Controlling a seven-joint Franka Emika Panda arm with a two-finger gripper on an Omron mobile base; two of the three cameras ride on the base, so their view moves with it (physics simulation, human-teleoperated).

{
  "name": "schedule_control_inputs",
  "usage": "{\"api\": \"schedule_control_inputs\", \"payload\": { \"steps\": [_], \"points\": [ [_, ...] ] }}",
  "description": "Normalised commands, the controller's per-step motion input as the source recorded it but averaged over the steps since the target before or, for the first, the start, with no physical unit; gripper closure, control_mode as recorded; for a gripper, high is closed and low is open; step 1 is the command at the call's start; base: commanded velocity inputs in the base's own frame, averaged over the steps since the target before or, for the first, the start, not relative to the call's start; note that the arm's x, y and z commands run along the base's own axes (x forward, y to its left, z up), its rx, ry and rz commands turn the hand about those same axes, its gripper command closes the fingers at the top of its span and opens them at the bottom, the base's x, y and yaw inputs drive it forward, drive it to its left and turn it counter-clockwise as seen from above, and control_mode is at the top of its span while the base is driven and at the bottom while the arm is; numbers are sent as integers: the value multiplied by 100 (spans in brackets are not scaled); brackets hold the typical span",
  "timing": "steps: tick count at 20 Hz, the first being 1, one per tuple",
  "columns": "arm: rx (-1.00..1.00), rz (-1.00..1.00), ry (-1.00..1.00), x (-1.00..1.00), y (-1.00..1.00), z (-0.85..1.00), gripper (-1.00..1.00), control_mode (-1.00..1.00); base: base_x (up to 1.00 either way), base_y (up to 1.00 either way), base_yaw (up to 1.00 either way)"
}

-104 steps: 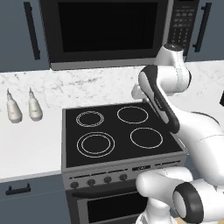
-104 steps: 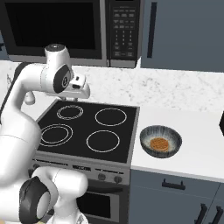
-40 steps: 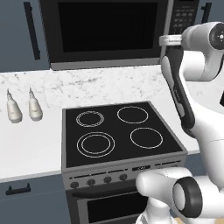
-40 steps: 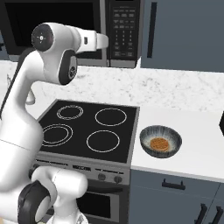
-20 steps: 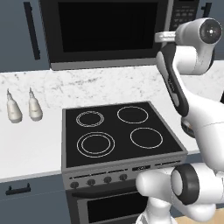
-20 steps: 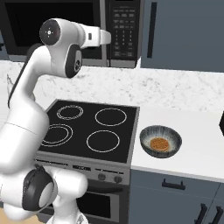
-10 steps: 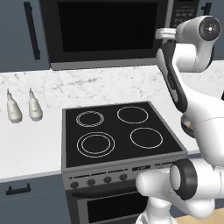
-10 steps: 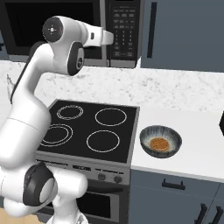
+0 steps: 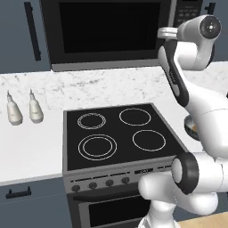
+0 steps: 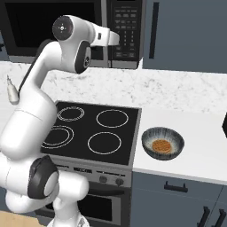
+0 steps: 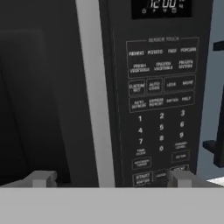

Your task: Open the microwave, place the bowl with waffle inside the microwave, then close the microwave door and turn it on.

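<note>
On the worktop right of the stove [image 10: 88, 128], the bowl [image 10: 162, 142] with the waffle [image 10: 161, 145] is left unmoved, the microwave door [image 9: 107, 33] is found closed, and the gripper [image 11: 109, 177], fingers apart and empty, is held before it.

arm raised, claw [image 11: 109, 177] now up at microwave [image 11: 131, 87] front

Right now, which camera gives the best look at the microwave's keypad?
The hand view: the keypad faces the camera close up, with number keys and preset labels readable. The right base view shows the same panel small and partly behind the arm. The left base view catches just a corner of it above the arm.
</note>
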Motion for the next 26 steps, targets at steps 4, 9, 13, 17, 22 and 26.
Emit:
{"api": "schedule_control_inputs", "payload": {
  "steps": [4,9,13,17,22,26],
  "points": [
    [0,0,1,46,9,-11,-100,-100,0,0,0],
    [1,0,0,39,1,-18,-100,-100,0,0,0],
    [1,0,0,32,0,-16,-100,-100,0,0,0],
    [0,0,0,38,0,-23,-100,-100,0,0,0],
    [0,0,0,35,0,-13,-100,-100,0,0,0],
    [0,0,0,32,0,0,-100,-100,0,0,0]
  ]
}}
